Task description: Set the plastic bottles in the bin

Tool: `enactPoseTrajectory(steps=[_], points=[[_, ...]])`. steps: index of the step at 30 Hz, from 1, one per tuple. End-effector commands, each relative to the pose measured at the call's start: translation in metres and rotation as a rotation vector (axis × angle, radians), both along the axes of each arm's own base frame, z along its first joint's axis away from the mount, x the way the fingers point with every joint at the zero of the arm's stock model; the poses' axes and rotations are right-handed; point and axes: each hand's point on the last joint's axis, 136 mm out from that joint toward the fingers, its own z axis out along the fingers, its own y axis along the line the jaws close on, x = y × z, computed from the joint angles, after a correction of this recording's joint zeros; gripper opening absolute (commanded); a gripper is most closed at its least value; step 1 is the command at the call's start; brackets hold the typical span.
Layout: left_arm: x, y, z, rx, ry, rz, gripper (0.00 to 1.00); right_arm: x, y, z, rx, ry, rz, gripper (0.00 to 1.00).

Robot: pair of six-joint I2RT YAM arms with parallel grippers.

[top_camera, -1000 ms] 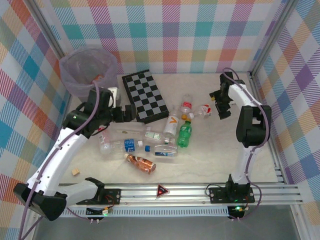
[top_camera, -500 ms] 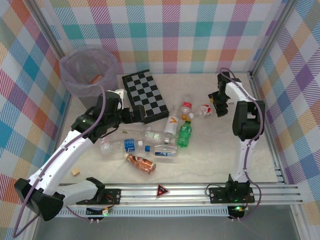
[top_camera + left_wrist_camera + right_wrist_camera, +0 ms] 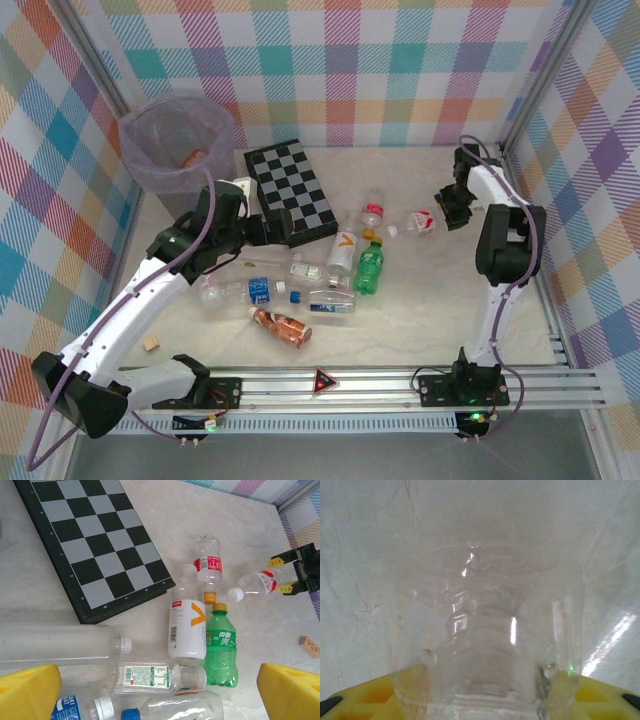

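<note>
The right gripper (image 3: 449,211) has been drawn farther from the black-and-white chequered board (image 3: 295,190), toward the right-hand wall. Its jaws have been narrowed onto the base of the small clear plastic bottle with a red label and white cap (image 3: 420,222). That bottle has been shifted along with it, slightly farther from the board. The left gripper (image 3: 270,229) has been moved a little closer to the board and is now placed by its near left edge.

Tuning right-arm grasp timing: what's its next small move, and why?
Probably close the right claw firmly: its pads sit either side of the base of the red-label bottle, which lies on the table, and a tight grip isn't evident yet.
</note>
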Motion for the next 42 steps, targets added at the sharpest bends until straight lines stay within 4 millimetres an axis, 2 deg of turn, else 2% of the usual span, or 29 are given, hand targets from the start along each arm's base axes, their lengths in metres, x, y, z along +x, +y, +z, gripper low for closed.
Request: enactPoseTrajectory(steps=[1, 4, 6, 8, 12, 15, 18, 23, 27, 30, 34, 42], points=[[0.001, -0.012, 0.008, -0.050, -0.008, -0.022, 1.00, -0.007, -0.007, 0.042, -0.020, -0.071, 0.054, 0.53], [0.001, -0.031, 0.013, -0.126, 0.013, -0.082, 1.00, -0.006, -0.004, 0.069, -0.050, -0.143, 0.201, 0.52], [0.001, -0.050, 0.019, -0.210, 0.030, -0.147, 1.00, -0.003, 0.006, 0.090, -0.061, -0.223, 0.332, 0.51], [0.003, -0.069, 0.027, -0.301, 0.036, -0.209, 1.00, -0.003, 0.022, 0.109, -0.047, -0.309, 0.447, 0.51], [0.012, -0.102, 0.046, -0.445, 0.011, -0.300, 1.00, -0.017, 0.058, 0.146, -0.053, -0.450, 0.692, 0.50], [0.013, -0.124, 0.050, -0.471, 0.016, -0.362, 1.00, -0.031, 0.088, 0.167, 0.017, -0.542, 0.809, 0.50], [0.013, -0.151, 0.048, -0.501, 0.043, -0.414, 1.00, -0.044, 0.116, 0.181, 0.093, -0.611, 0.893, 0.49], [0.006, -0.201, 0.046, -0.518, 0.054, -0.499, 1.00, -0.060, 0.154, 0.181, 0.183, -0.580, 0.937, 0.49], [0.011, -0.220, 0.030, -0.511, 0.076, -0.498, 1.00, -0.067, 0.186, 0.184, 0.299, -0.593, 0.971, 0.50], [0.015, -0.229, 0.017, -0.498, 0.094, -0.484, 1.00, -0.069, 0.202, 0.186, 0.340, -0.601, 0.995, 0.50], [0.018, -0.234, -0.002, -0.410, 0.118, -0.463, 1.00, -0.069, 0.211, 0.188, 0.356, -0.609, 1.014, 0.51], [0.020, -0.242, -0.013, -0.429, 0.163, -0.465, 0.98, -0.065, 0.216, 0.190, 0.350, -0.631, 1.024, 0.52]])
